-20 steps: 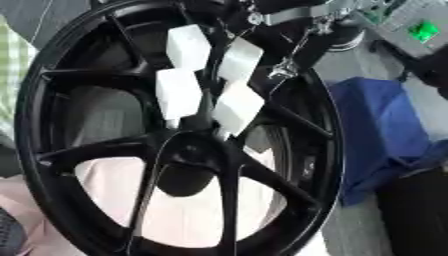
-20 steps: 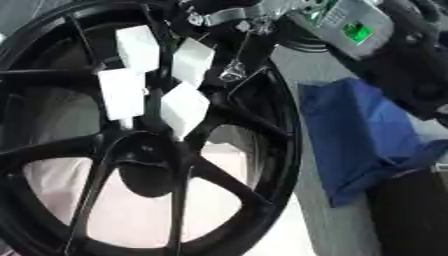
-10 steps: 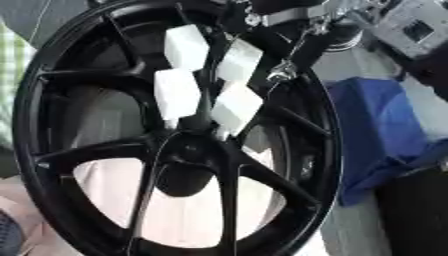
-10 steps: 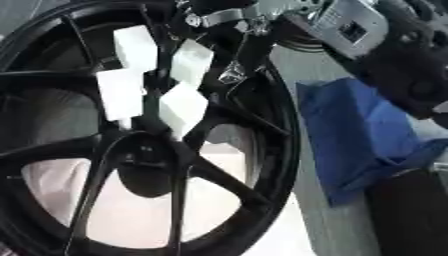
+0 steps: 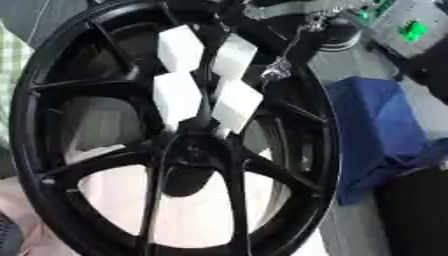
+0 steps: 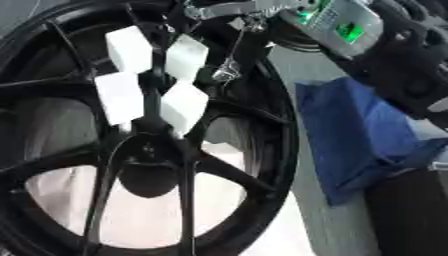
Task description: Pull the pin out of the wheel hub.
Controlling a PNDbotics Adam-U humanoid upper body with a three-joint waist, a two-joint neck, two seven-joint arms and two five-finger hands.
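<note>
A big black spoked wheel hub (image 5: 289,125) stands tilted and fills most of both views. Several white blocks (image 5: 179,92) cluster on their own short pale stems just above the hub's centre (image 5: 188,150). A small silver piece shows at the end of a thin line beside the rim's upper right; I cannot tell whether it is the pin. My right hand (image 6: 229,8) shows as silver parts at the top edge, above the white blocks, its arm (image 6: 411,55) coming in from the upper right. The left hand is out of sight.
A blue cloth (image 5: 385,135) lies to the right of the wheel on the grey surface. A grey box with a green light (image 6: 337,22) sits on my right arm. A pale surface (image 5: 192,210) shows through the lower spokes.
The wheel and the white blocks have turned a little counter-clockwise. The green light on the arm's box went dark half a second ago and is lit again.
</note>
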